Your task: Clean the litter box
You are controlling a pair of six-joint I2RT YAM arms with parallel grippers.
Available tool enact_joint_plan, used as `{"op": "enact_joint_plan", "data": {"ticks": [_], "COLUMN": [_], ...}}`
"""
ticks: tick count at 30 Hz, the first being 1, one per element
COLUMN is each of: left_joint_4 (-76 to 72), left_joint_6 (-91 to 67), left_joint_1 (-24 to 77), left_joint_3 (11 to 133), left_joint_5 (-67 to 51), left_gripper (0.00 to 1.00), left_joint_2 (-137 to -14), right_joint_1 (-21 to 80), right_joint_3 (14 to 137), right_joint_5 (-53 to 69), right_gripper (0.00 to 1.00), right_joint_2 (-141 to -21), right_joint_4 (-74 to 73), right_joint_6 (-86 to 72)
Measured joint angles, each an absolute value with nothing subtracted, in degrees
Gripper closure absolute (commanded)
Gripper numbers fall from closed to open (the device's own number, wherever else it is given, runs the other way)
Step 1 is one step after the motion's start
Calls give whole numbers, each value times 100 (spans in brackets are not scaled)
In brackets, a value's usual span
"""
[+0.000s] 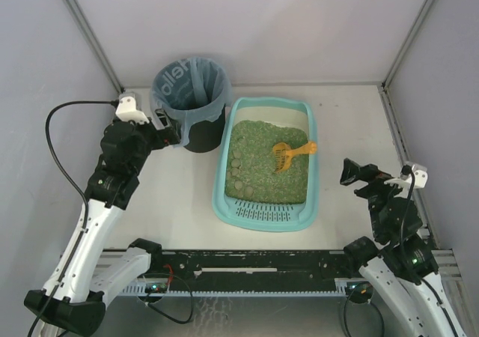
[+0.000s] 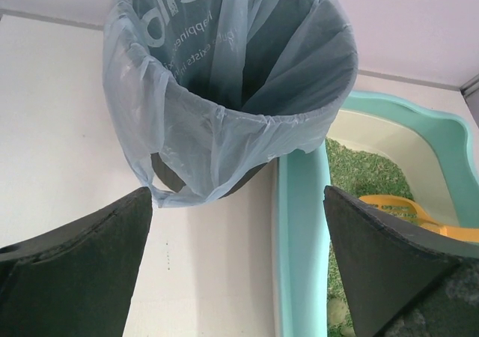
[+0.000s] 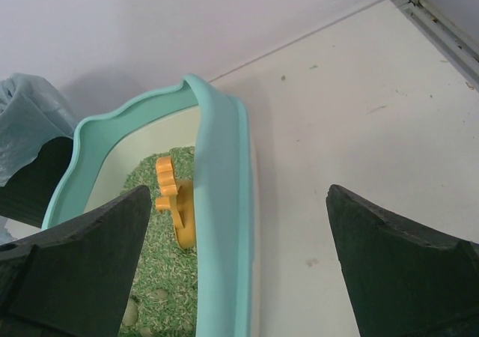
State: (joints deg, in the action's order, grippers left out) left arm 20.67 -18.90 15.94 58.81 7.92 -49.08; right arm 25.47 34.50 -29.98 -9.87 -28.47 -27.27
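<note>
The light-teal litter box [image 1: 224,174] lies at the table's middle, its slotted grille toward me, holding green litter with several pale clumps [image 1: 236,174] along its left side. An orange scoop [image 1: 288,153] rests on the litter at the far right. My left gripper [image 1: 171,129] hovers open and empty, left of the box and beside the bin. In the left wrist view the left gripper [image 2: 238,195] faces the bin and the box's rim [image 2: 299,232]. My right gripper [image 1: 350,172] is open and empty, right of the box. In the right wrist view the right gripper [image 3: 239,191] faces the rim [image 3: 221,202], the scoop [image 3: 179,210] inside.
A round black bin [image 1: 191,97] lined with a blue bag stands just left of the box's far end, almost touching it, and its bag [image 2: 224,75] hangs over the side. Enclosure walls and metal posts [image 1: 400,49] bound the table on three sides.
</note>
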Motion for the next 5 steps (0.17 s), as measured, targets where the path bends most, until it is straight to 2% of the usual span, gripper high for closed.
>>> {"op": "enact_joint_plan", "data": {"ticks": [5], "left_joint_4": [2062], "left_joint_6": [-1892], "left_joint_1": [1594], "left_joint_3": [5881], "left_joint_5": [871], "left_gripper": [0], "left_joint_2": [-4910], "right_joint_1": [2515], "right_joint_3": [3291], "right_joint_5": [-2980], "right_gripper": [0], "right_joint_2": [-753], "right_joint_4": [-2803], "right_joint_6": [-2724]}}
